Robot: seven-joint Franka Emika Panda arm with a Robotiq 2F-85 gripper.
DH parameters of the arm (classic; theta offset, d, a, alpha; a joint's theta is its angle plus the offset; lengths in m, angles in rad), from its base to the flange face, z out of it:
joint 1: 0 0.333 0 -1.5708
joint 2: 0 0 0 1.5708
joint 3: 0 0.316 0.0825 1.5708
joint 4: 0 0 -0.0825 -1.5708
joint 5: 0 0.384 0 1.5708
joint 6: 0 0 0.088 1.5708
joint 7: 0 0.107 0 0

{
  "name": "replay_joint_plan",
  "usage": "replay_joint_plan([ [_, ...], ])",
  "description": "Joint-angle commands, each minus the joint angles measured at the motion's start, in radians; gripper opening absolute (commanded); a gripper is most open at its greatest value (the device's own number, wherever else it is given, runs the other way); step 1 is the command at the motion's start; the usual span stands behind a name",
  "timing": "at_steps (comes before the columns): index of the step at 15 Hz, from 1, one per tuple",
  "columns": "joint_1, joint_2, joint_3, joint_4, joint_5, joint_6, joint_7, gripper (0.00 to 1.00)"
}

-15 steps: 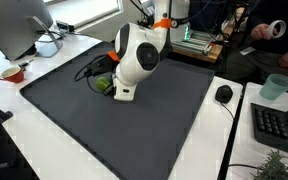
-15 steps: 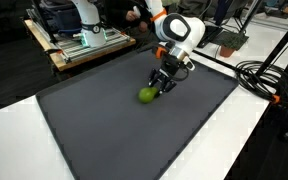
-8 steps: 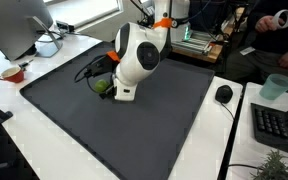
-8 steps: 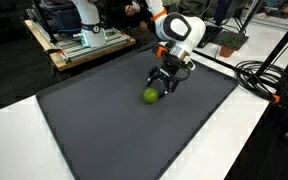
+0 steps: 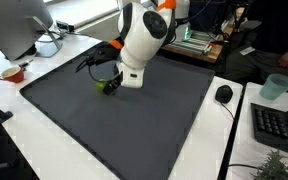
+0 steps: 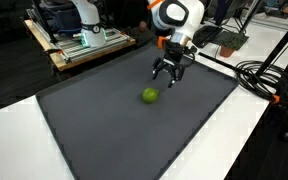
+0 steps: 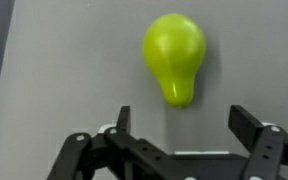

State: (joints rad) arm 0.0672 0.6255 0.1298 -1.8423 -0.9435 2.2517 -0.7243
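Dark matting (image 6: 94, 135) on the bench (image 6: 9, 122) carries a green pear (image 6: 149, 95), lying on its side. Your gripper (image 6: 169, 76) hangs above and beyond it, jaws wide and empty. That pear looks light, smooth and roll-prone; pinch across the fat belly, not the neck

Dark mat (image 5: 114, 120) on white table (image 5: 24, 140) — monitor (image 5: 14, 25) behind.

A white table (image 5: 236, 140) carries a dark grey mat (image 5: 114, 125). A green pear (image 6: 149, 95) lies on the mat. Off one edge of the mat sit a black mouse (image 5: 223, 94) and a keyboard (image 5: 281, 128), and off the opposite edge a red mug (image 5: 13, 73).
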Motion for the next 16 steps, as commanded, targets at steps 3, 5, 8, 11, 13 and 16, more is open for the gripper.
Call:
replay_joint_plan([
  [3, -0.056, -0.300, 0.020, -0.353, -0.051, 0.336, -0.083, 1.00],
  [5, -0.059, -0.392, 0.007, -0.461, -0.092, 0.474, -0.078, 1.00],
  [8, -0.091, -0.538, 0.014, -0.628, -0.025, 0.698, -0.082, 1.00],
  [11, -0.151, -0.666, 0.081, -0.794, 0.255, 0.766, -0.139, 1.00],
  [13, -0.140, -0.730, 0.090, -0.868, 0.415, 0.774, -0.143, 1.00],
  [16, -0.032, -0.840, 0.036, -0.963, 0.654, 0.769, -0.130, 1.00],
])
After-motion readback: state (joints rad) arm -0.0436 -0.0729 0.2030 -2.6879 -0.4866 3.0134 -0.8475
